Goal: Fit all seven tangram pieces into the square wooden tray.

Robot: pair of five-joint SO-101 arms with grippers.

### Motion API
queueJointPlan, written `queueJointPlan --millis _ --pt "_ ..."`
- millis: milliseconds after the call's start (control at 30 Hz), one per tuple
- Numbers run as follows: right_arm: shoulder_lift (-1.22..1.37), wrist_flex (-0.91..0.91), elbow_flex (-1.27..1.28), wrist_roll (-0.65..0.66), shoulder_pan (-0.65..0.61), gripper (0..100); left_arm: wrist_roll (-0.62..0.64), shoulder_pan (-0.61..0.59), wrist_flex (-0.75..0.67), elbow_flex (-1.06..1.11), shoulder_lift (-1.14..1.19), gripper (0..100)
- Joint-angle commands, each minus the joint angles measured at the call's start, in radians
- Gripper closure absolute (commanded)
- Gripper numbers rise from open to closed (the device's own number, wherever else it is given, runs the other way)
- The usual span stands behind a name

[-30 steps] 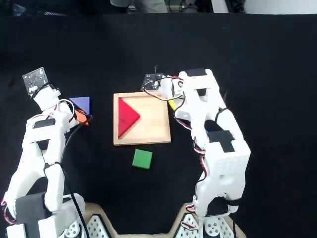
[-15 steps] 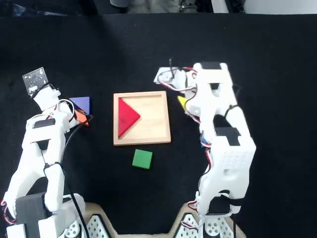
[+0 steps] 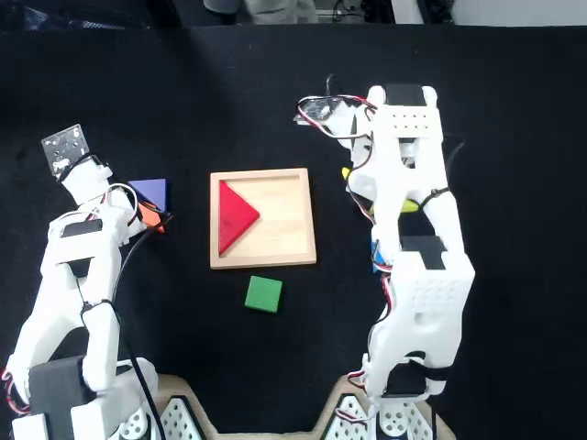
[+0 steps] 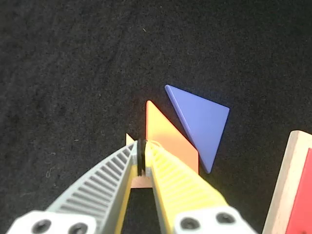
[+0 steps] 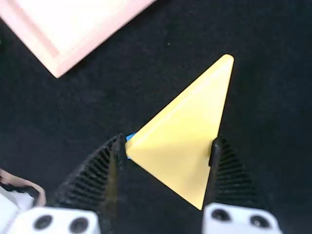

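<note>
The square wooden tray [image 3: 289,243] lies mid-table with a red triangle [image 3: 235,216] in its left part. Right of the tray, the right arm [image 3: 404,137] covers most of a large yellow triangle [image 3: 410,205]. In the right wrist view my right gripper [image 5: 165,146] is shut on this yellow triangle [image 5: 187,141], one black finger at a corner and the other against an edge. My left gripper [image 4: 141,157] is shut, its tips over an orange parallelogram [image 4: 168,141] beside a blue triangle [image 4: 200,122], left of the tray.
A green square [image 3: 263,293] lies just in front of the tray. A sliver of blue [image 5: 129,137] peeks from under the yellow triangle, and blue [image 3: 375,266] also shows beside the right arm. The tray's corner [image 4: 287,190] appears in the left wrist view.
The right arm has swung to the right, away from the tray's edge, and the yellow triangle has gone with it. The left arm has kept still.
</note>
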Motion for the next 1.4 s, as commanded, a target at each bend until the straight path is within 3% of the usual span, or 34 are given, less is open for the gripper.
queueJointPlan --millis 0,333,500,567,733,867,1067,1367 --pt "-0.091 0.037 -0.028 -0.086 -0.035 82.2 -0.011 0.010 -0.017 -0.019 -0.005 95" --pt "-0.199 0.032 -0.004 -0.446 -0.121 82.2 -0.011 0.010 -0.017 -0.019 -0.005 95" --pt "-0.205 -0.083 0.024 -0.459 -0.055 82.2 -0.011 0.010 -0.017 -0.019 -0.005 95" --pt "-0.188 -0.097 0.067 -0.391 -0.037 82.2 -0.011 0.010 -0.017 -0.019 -0.005 95" --pt "-0.196 -0.100 0.243 0.034 0.025 82.2 -0.011 0.010 -0.017 -0.019 -0.005 95" --pt "-0.240 -0.196 0.406 0.272 0.084 82.2 -0.011 0.012 -0.017 -0.019 -0.005 95" --pt "-0.282 -0.597 0.611 0.258 0.146 81.9 -0.012 0.030 -0.017 -0.018 -0.005 95" --pt "-0.292 -0.624 0.627 0.233 0.130 70.7 -0.012 0.030 -0.018 -0.018 -0.005 95"
